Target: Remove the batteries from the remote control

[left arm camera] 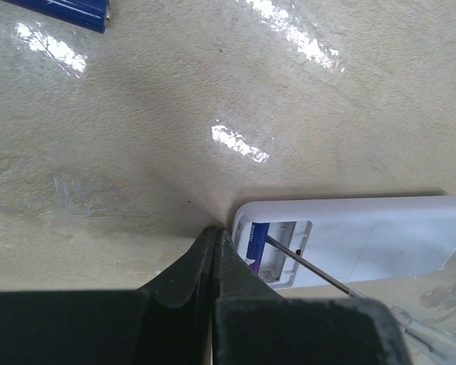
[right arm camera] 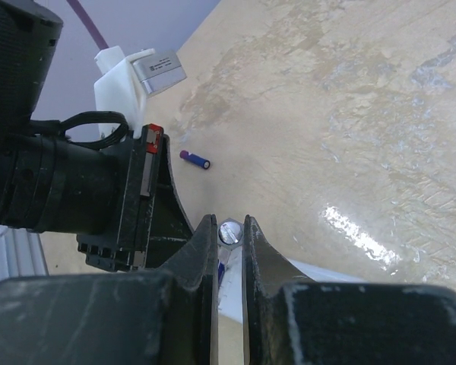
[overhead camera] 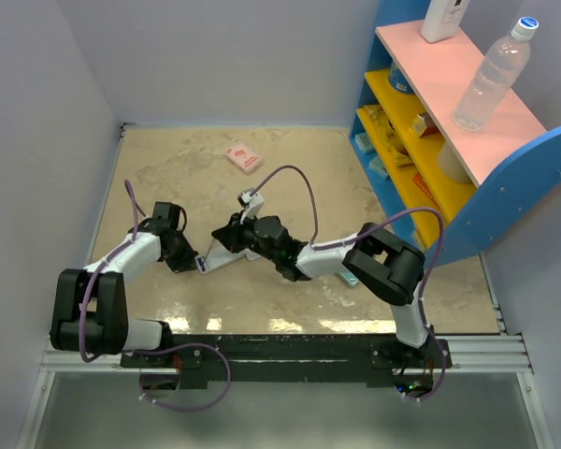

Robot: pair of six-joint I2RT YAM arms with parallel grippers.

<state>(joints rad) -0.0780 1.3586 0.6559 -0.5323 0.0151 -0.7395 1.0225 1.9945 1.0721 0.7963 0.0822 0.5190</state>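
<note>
The remote control (left arm camera: pixel 380 239) lies flat on the beige table (left arm camera: pixel 137 114). It is in the lower right of the left wrist view and just left of centre in the overhead view, between my two claws.

What worries me is that nothing seems to clamp it. My left claw (left arm camera: pixel 215 237) is pressed together with nothing visible between its fingers. Its tips are right at the remote's open end, touching or just short of it, I cannot tell which. My right claw (right arm camera: pixel 228 224) is pinching a thin metal rod (left arm camera: pixel 308 268) whose tip reaches into the battery bay (left arm camera: pixel 285 247). If I lever with the rod, I judge the remote could skid or tip up instead of giving up the cell. The rod could also slip off the smooth casing, or the cell could spring out and roll away.

The remote itself is a slim white bar with rounded corners, back face up, with the cover off at the end nearest the left claw. A blue battery (left arm camera: pixel 256 239) sits at the bay's left edge; the rest of the bay shows pale plastic.

Further out, a loose battery (right arm camera: pixel 196 160), purple and blue, lies on the table left of centre in the right wrist view, well apart from the remote — so I judge the job roughly half done.
</note>
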